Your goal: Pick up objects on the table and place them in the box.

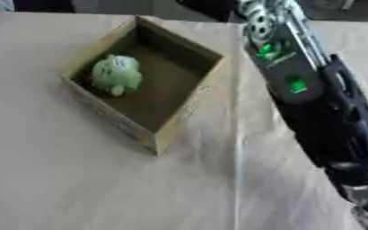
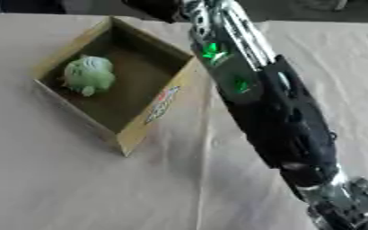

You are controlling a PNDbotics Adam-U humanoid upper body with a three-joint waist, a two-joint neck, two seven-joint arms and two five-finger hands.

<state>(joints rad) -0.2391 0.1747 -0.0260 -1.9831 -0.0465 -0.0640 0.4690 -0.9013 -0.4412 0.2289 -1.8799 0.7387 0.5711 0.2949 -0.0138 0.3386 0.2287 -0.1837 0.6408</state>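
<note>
One green soft toy (image 1: 116,74) lies inside our open cardboard box (image 2: 160,108), against its far left wall, well apart from our right arm (image 2: 278,114). We reach that arm in from the lower right corner and up toward the top of the view, passing just beside the box's right edge. Our right hand (image 2: 352,206) shows only partly at the top edge, and we cannot tell how its fingers stand. Beige cloth (image 1: 77,188) covers the tabletop beneath everything. Our left hand is out of sight.
</note>
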